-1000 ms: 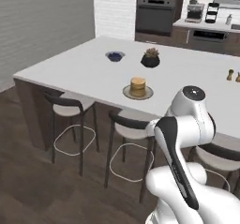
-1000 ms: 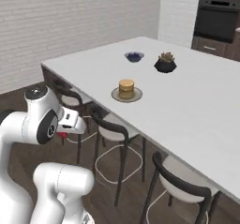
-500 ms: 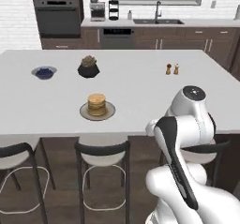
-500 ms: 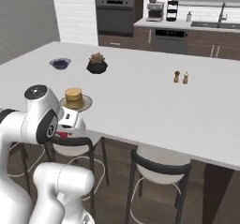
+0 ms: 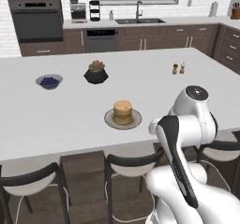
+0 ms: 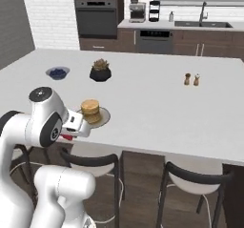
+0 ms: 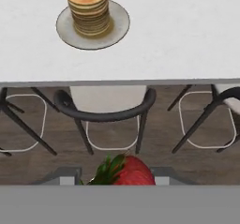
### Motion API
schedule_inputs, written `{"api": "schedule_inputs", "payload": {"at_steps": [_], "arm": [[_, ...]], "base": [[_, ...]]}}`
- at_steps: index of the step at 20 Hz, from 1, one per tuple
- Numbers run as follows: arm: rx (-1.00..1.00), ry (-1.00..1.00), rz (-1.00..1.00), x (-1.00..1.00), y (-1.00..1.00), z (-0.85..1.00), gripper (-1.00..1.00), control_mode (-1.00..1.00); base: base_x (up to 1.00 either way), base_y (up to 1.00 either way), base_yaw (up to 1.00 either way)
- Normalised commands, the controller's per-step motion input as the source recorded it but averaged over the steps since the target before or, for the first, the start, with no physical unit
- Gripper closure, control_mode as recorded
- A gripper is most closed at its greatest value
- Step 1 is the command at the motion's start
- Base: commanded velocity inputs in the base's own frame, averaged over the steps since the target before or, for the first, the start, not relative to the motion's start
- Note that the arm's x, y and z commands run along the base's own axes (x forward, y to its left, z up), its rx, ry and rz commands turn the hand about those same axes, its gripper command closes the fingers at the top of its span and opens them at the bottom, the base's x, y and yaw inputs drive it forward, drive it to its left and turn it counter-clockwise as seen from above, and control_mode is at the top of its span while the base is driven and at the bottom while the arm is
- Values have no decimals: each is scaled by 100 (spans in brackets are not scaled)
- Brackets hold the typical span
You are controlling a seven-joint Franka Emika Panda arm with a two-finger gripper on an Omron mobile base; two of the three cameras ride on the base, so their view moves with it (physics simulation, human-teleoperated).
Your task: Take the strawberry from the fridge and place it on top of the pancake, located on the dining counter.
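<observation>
base: I've swung round; dining counter point(image 5: 70, 120) now square ahead
gripper point(image 7: 123, 174): pinching strawberry point(image 7: 129, 171) (over stools)
pancake point(image 7: 88, 8): near front edge, reachable

Pancake point(image 6: 90, 111) stack on grey plate point(image 6: 103, 118) near dining counter point(image 6: 157, 108) edge, white arm's hand point(image 6: 70, 135) beside it

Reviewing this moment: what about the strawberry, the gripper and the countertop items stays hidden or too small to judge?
- Strawberry: hand view, its lower part is cut off at the bottom.
- Gripper: right base view, the arm's white body hides the fingertips.
- Bowl: left base view, its dark blue contents are too small to identify.
- Two small shakers: left base view, too small to tell apart.
</observation>
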Motion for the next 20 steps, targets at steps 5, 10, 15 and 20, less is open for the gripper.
{"api": "schedule_inputs", "payload": {"at_steps": [5, 10, 15, 20], "arm": [[0, 0, 0, 0, 0, 0, 100, 100], [0, 0, 0, 0, 0, 0, 100, 100], [0, 0, 0, 0, 0, 0, 100, 100], [0, 0, 0, 0, 0, 0, 100, 100]], "base": [[43, 62, -6], [56, 10, -1], [70, 2, -2], [30, 0, 0]]}}
